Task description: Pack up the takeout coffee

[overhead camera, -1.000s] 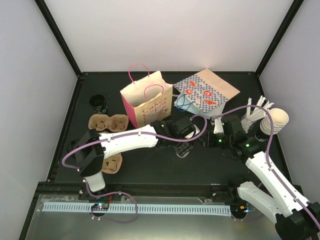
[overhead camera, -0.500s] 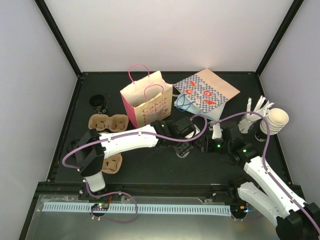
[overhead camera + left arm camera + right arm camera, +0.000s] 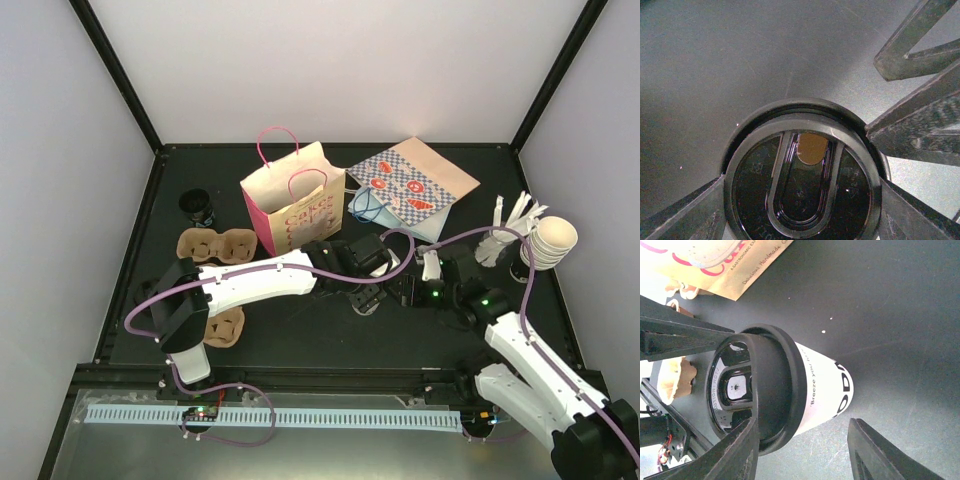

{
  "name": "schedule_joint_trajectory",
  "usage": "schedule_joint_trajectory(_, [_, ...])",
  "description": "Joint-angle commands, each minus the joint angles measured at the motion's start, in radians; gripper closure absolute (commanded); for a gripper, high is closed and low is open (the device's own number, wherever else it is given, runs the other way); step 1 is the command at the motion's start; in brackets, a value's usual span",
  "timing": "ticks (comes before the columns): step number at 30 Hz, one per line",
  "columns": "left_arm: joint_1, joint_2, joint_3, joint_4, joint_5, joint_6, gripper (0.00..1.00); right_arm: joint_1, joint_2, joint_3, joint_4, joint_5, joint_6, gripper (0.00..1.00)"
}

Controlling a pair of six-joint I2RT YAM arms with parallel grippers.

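Note:
The takeout coffee (image 3: 827, 385) is a small white paper cup with dark print, standing on the black table and capped with a black lid (image 3: 790, 390). My left gripper (image 3: 365, 288) is above it, its fingers pressed against both sides of the lid (image 3: 800, 185). My right gripper (image 3: 805, 450) is half open beside the cup, its fingers spread narrower than the cup, which stands just ahead of them. In the top view my right gripper (image 3: 410, 290) is close to the left one, and the cup is mostly hidden under them.
The pink bag (image 3: 290, 205) stands open behind the cup. A patterned bag (image 3: 415, 190) lies behind to the right. Nested cream cups (image 3: 550, 240) and white stirrers (image 3: 515, 225) stand far right. Cardboard carriers (image 3: 215, 243) and a small black cup (image 3: 198, 207) are at the left.
My right gripper has moved down a little, staying right beside the coffee cup. My left arm has stayed still on the lid.

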Motion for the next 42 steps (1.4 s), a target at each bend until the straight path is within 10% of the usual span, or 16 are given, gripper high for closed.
schedule_joint_trajectory(1, [-0.01, 0.022, 0.01, -0.056, 0.023, -0.005, 0.22, 0.001, 0.013, -0.026, 0.041, -0.038, 0.018, 0.49])
schedule_joint_trajectory(26, [-0.004, 0.054, -0.039, -0.014, 0.086, -0.017, 0.22, 0.001, 0.079, -0.173, 0.05, 0.019, 0.079, 0.59])
schedule_joint_trajectory(42, [0.001, 0.046, -0.042, -0.032, 0.08, -0.016, 0.22, -0.025, 0.052, 0.033, -0.028, 0.017, 0.012, 0.57])
